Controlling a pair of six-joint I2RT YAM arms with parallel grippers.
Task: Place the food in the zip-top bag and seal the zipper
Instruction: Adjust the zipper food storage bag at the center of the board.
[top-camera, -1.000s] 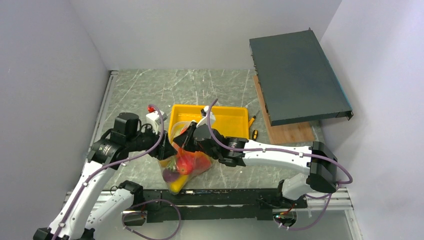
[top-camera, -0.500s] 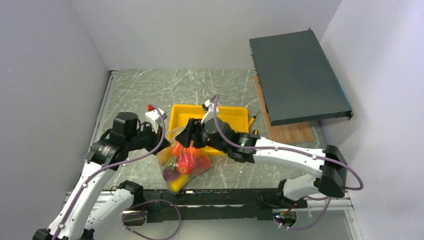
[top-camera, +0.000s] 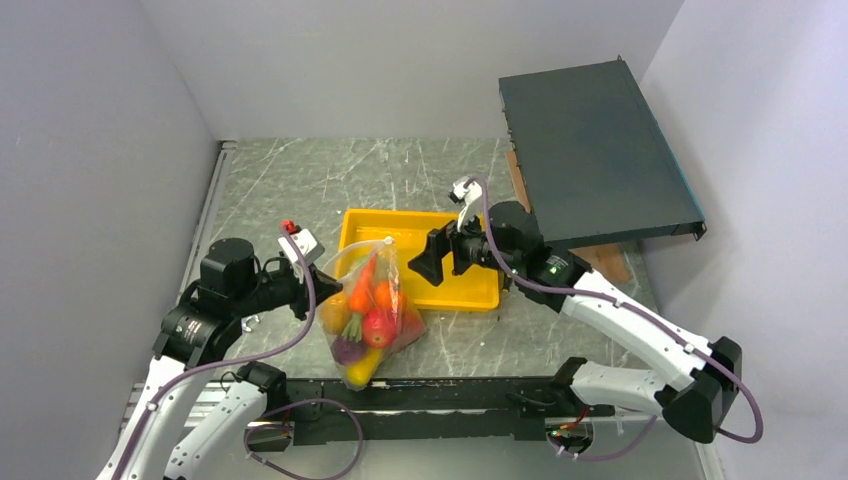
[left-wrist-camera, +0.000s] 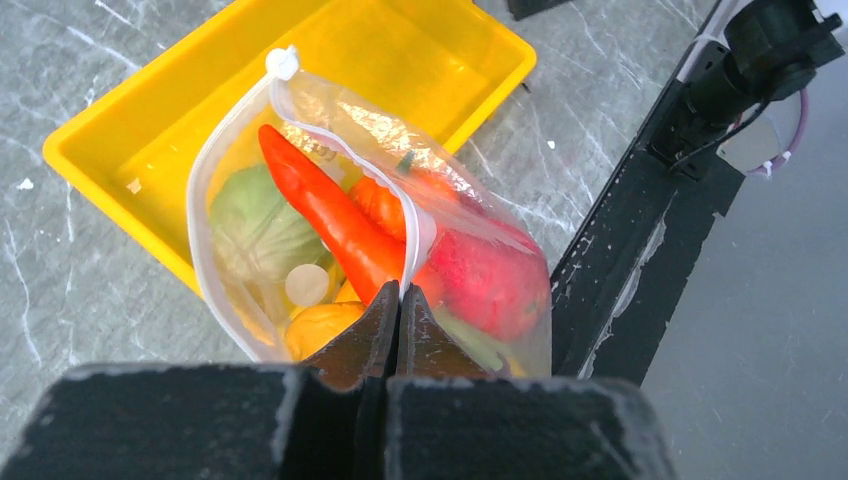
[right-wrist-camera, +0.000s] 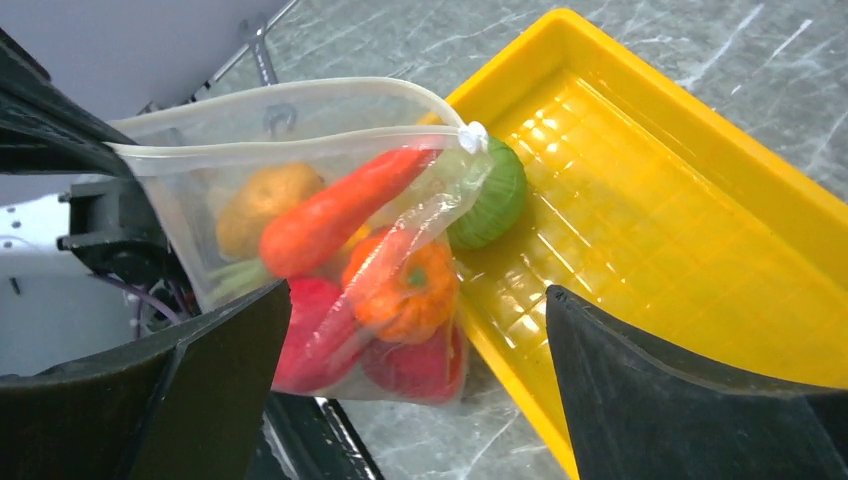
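Against a second ago: shut now with the left pincer (left-wrist-camera: 398, 300) on the rim of the clear, thin, white-dotted plastic zip-top bag (top-camera: 365, 315), and hoisted it upright. Let go with the right pincer (top-camera: 428, 262) and drew it back to the right, jaws spread wide, nothing between them.

From the left: pinching the narrow whitish translucent zipper strip (left-wrist-camera: 345, 155) at its near end, right at the fingertips. Beyond the tips, still gaping in a loop out to the small white slider (left-wrist-camera: 283, 63) at the far end. Hanging below and ahead of the left pincer, stuffed with glossy toy produce: long orange-red carrot (left-wrist-camera: 330, 215), ribbed orange pumpkin (right-wrist-camera: 405, 285), red pieces lower down. Cannot tell whether the round green cabbage (right-wrist-camera: 490, 195) sits inside the film or just behind it in the yellow rectangular plastic tray (top-camera: 470, 288), under and ahead of the right pincer.

Probably limp, slippery and bottom-heavy; apt to sag or slide free if held by the film alone. Best taken at the stiffer zipper strip or the slider, not at the bulging belly.
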